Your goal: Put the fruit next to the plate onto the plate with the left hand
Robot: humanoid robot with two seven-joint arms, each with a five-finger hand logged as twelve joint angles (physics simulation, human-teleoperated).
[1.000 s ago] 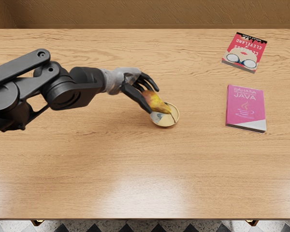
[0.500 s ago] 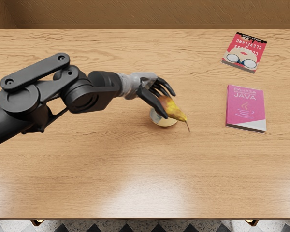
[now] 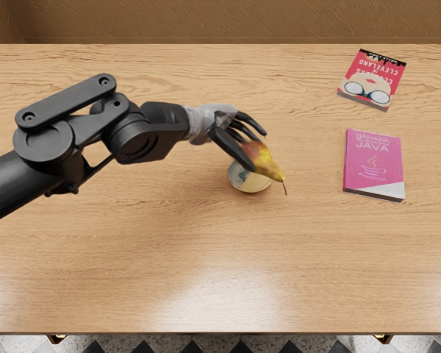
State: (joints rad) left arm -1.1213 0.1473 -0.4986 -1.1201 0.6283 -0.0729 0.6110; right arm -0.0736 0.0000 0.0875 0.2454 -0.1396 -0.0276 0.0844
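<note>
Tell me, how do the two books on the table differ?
The pink "JAVA" book lies almost square to the table edge; the red cartoon-cover book lies turned at an angle. The red book sits farther back than the pink one. Both lie flat and closed on the wooden table.

Room-wise we've got plenty: the near half of the table (image 3: 206,265) is bare wood, and so is the stretch between the plate (image 3: 245,182) and the pink book (image 3: 373,165) lying flat to the right. A red book (image 3: 372,79) sits further back, well apart from both. Our left hand (image 3: 231,136) and its arm block the plate's left and back, with the fruit (image 3: 263,159) gripped over its right rim, so the open ways in are front and right
</note>
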